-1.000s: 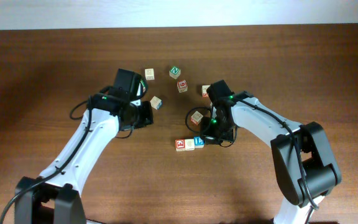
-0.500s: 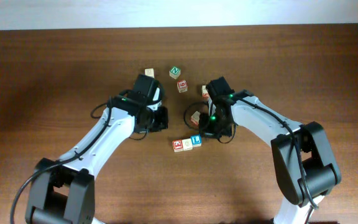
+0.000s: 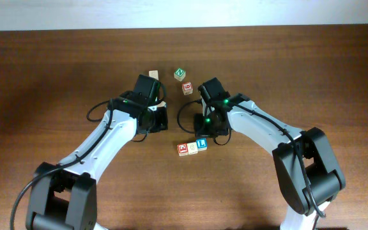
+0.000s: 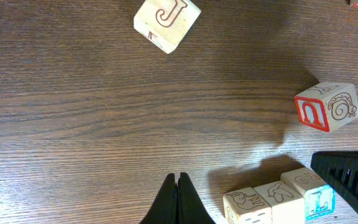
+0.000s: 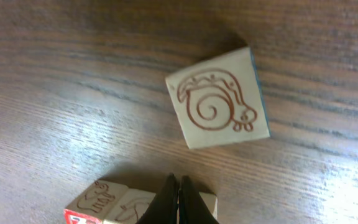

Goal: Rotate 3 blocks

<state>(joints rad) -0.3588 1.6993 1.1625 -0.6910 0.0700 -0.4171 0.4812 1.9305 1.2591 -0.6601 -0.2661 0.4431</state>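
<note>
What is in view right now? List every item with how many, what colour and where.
row of blocks: three, pale wood with red, plain and blue tops, touching side by side, mid-table
snail block: one, pale wood, red-brown snail drawing, apart from the row, by the right gripper
J block: one, pale wood, red J, alone in the left wrist view
N block: one, green top, far side
red-faced block: one, just in front of the N block
pale block: one, left of the N block; may be the J block, cannot tell
table: one, dark brown wood
left gripper: one, black, shut, empty
right gripper: one, black, shut, empty, over the row
</note>
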